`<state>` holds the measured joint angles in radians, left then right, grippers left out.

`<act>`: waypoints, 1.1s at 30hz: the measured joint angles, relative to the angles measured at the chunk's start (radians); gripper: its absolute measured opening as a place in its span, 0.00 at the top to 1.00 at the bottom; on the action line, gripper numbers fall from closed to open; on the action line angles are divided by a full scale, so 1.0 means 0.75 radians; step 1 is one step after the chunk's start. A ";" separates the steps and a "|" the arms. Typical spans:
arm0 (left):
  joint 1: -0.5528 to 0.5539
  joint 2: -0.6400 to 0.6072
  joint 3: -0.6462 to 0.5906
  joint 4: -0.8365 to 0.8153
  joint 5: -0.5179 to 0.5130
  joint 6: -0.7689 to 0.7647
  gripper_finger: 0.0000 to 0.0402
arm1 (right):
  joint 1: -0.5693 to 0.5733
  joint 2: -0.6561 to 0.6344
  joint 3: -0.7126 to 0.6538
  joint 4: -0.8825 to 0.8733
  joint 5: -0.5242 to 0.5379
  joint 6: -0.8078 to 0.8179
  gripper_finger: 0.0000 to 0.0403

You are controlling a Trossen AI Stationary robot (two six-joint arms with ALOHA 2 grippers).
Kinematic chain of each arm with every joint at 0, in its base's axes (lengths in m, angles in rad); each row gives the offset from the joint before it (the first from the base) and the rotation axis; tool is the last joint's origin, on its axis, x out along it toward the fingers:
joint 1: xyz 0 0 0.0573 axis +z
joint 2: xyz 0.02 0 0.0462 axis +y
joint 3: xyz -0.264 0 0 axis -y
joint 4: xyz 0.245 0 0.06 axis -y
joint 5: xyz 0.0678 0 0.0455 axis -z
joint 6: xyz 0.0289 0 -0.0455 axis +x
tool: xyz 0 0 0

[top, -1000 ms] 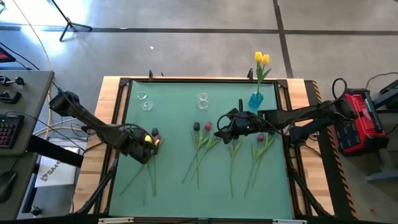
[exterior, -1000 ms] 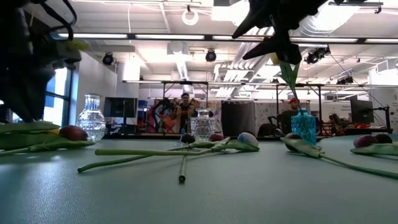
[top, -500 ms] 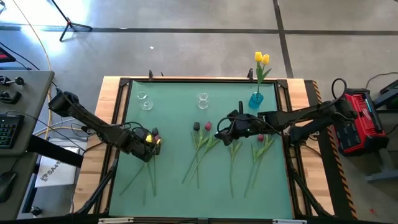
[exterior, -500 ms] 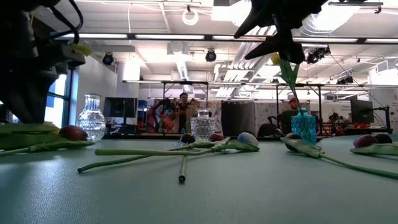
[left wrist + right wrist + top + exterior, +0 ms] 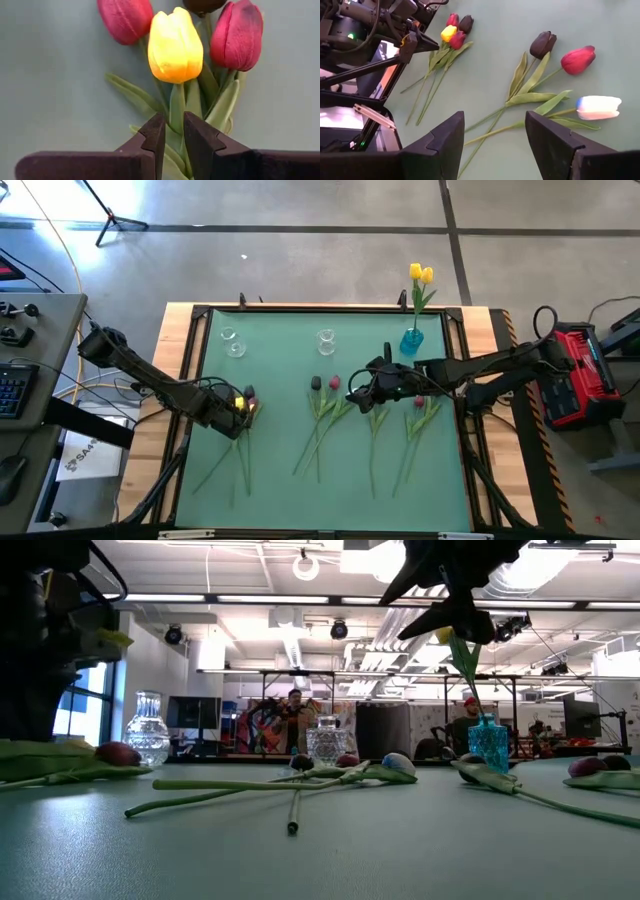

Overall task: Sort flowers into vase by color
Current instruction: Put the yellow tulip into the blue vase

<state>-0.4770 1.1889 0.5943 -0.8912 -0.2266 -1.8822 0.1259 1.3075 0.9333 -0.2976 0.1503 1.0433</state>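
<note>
At the green mat's left, a yellow tulip point(image 5: 175, 45) lies in a small bunch with two dark red ones point(image 5: 236, 35) and a black one point(image 5: 466, 23). My left gripper point(image 5: 174, 132) points down over this bunch point(image 5: 240, 408), part open around the yellow tulip's stem. My right gripper point(image 5: 492, 145) hangs open above the mat's middle point(image 5: 352, 395), with nothing between its fingers. Below it black point(image 5: 543, 44), red point(image 5: 578, 59) and white point(image 5: 599, 107) tulips lie flat. A blue vase point(image 5: 411, 340) at the far right holds two yellow tulips point(image 5: 421, 275). My left gripper has not yet closed on the yellow tulip's stem point(image 5: 177, 107) with its leaves, a short way below the head, between its two fingers point(image 5: 155, 135). The fingers come from above and lie across the stem. Whether the head is clear of the mat I cannot tell.
Two clear glass vases point(image 5: 234, 343) point(image 5: 326, 340) stand along the mat's far edge. More tulips point(image 5: 418, 415) lie right of the middle, stems toward the near edge. The near half of the mat point(image 5: 300, 495) holds only tulip stems. A raised frame point(image 5: 195, 370) borders the mat.
My left gripper has tipped a little over the bunch at the mat's left. The tulips lie as before.
</note>
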 joint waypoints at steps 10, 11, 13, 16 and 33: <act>0.000 0.001 -0.106 0.245 -0.027 0.045 0.86 | 0.007 0.000 0.001 0.002 0.039 0.045 0.51; 0.000 0.000 -0.110 0.247 -0.027 0.046 0.86 | 0.007 0.000 0.001 0.003 0.042 0.045 0.51; 0.000 0.000 -0.116 0.248 -0.016 0.047 0.87 | 0.008 0.000 0.000 0.003 0.042 0.045 0.51; 0.000 -0.002 -0.114 0.251 0.003 0.049 0.89 | 0.008 0.000 0.001 0.003 0.043 0.059 0.51; 0.002 -0.152 0.046 0.063 -0.107 0.178 0.99 | 0.006 0.000 0.001 0.039 0.050 0.077 0.51</act>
<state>-0.4759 1.0746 0.6285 -0.8440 -0.3069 -1.7485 0.1307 1.3075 0.9337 -0.2680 0.1879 1.1011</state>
